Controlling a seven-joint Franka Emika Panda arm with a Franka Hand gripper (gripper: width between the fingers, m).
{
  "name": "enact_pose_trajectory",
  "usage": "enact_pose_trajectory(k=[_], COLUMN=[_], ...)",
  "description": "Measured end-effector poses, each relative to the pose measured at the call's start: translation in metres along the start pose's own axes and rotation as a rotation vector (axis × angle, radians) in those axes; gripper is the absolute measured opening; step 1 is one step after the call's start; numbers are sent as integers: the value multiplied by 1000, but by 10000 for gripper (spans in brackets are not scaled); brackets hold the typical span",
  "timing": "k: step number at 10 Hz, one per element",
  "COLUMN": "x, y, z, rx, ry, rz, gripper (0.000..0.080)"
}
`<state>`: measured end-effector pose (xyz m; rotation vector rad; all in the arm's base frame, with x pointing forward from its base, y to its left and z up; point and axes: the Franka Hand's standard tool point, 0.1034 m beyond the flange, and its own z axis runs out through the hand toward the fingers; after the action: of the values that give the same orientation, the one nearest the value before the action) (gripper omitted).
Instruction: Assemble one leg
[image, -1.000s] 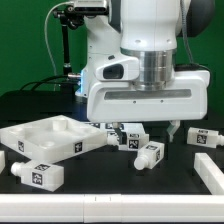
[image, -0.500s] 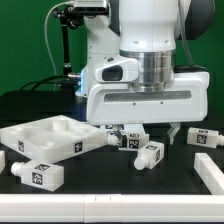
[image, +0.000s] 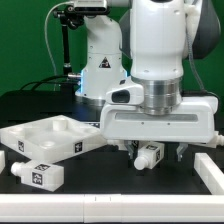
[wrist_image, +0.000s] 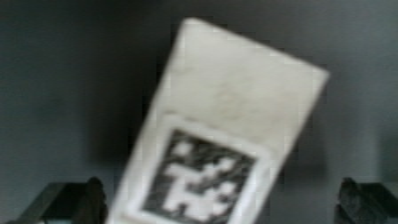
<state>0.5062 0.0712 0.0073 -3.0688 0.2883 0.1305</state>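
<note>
A white leg (image: 151, 156) with a black-and-white tag lies on the black table, between my gripper's two fingers. My gripper (image: 157, 152) hangs low over it, open, with one finger (image: 133, 150) on each side and not touching it. In the wrist view the leg (wrist_image: 228, 130) fills the middle, lying slanted with its tag toward the camera. The gripper (wrist_image: 217, 205) stands open around it, and its dark fingertips (wrist_image: 71, 203) show at the two lower corners. Another leg (image: 36, 173) lies at the front on the exterior view's left.
The wide white panel (image: 40, 140) with round sockets lies on the exterior view's left. A white part (image: 210, 168) sits at the right edge. A white bar (image: 110, 212) runs along the front. The other legs behind the gripper are hidden.
My gripper has moved toward the exterior view's right and come down, so its fingers now straddle the leg. The legs behind it are now covered.
</note>
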Motion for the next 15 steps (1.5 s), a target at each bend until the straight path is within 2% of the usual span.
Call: enact_pose_trajectory(k=[1,3,4,5,7,8,9,10,11,13,15], x=[0,0,1,5,6,-8,-33,-58,-73,-68,-71], y=[1,1,1,-1,-5,-7,-4,-4,-5,-5,-7], z=[0,0,-1,-12,-39,-54,-68,-71,-66,-67,-64], rx=[0,-1,0,3,12,14,13,14,9,10,10], ry=[1,0,-2,-11,6,15,23,51,52,50,53], rz=[-3,-3,-3,-8,-19,-29,-38,-25,-34,-33,-21], gripper=[649,400,400,284,284,284,284,284,284,284,285])
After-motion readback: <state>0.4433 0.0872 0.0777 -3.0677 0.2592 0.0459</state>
